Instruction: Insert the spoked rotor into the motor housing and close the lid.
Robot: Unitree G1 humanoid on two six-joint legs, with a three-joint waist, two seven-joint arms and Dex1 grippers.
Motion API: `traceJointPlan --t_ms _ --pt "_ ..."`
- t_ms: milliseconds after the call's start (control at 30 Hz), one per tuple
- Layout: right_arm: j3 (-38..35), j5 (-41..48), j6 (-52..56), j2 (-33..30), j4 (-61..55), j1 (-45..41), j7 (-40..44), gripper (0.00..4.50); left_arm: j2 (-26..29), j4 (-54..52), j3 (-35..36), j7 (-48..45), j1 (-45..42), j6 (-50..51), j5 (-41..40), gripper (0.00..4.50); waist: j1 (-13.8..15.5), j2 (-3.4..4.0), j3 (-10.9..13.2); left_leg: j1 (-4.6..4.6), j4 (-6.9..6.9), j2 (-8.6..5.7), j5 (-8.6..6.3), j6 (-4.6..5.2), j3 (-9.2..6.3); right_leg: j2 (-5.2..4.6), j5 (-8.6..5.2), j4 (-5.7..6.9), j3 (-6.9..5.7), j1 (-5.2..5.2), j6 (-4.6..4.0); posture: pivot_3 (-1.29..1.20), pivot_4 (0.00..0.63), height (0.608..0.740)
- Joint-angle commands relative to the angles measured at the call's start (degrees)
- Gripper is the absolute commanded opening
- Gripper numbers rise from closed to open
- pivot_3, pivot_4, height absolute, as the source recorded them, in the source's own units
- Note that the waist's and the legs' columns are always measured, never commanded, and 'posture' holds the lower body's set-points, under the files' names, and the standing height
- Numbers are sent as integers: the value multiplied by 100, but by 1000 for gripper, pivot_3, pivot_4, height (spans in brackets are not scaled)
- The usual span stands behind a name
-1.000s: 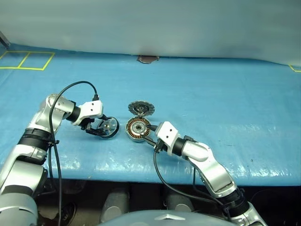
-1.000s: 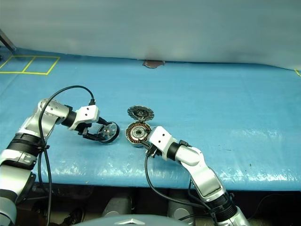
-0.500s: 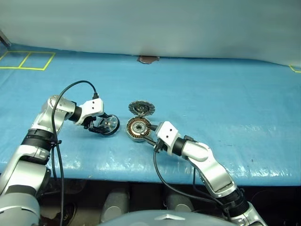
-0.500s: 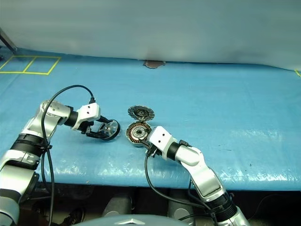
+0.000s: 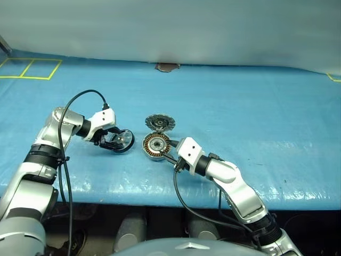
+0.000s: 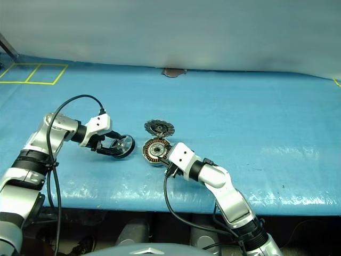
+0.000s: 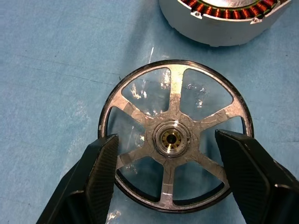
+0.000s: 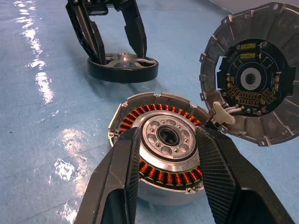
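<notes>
Rotor [image 7: 174, 140]: bright scuffed metal spokes, brassy hub, black rim. Housing [image 8: 161, 144]: matt grey metal wall, copper windings, machined silver hub. Lid [image 8: 254, 81]: dull grey cast metal. Tool fingers [image 8: 122, 177]: black textured plastic. Bench cover [image 5: 256, 117]: glossy blue sheet.

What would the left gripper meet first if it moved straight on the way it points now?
The left gripper points down at the spoked rotor, lying flat on the blue table cover. Its open fingers straddle the rim, so they would probably reach the cover beside the rim; depth is unclear.
</notes>
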Motion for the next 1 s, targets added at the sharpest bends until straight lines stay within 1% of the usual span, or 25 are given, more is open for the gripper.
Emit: traceJointPlan --t_ms 33,233,600,1000 --pt "-45 -1 -104 23 -76 -36 -30 1961 -28 -25 247 13 -195 216 -184 3571 -1 0 0 -1 0 0 0 0 0 0 1 0 0 0 2 0 150 740" --pt "-58 -48 -108 -3 -77 -21 -35 1961 -28 7 185 153 -178 261 -94 3571 -3 0 0 0 0 0 0 0 0 0 2 -1 0 -1 4 0 150 740" --pt "-93 -76 -113 38 -103 -7 -105 1961 95 -38 -63 87 77 269 235 3571 -5 0 0 1 -1 0 0 0 1 0 1 -1 1 0 1 0 150 740" --pt "-126 -97 -151 22 -90 -32 -164 1961 145 -86 -228 37 279 503 368 3571 -8 5 -3 10 -1 2 0 0 1 0 -7 0 2 6 -13 0 150 740"
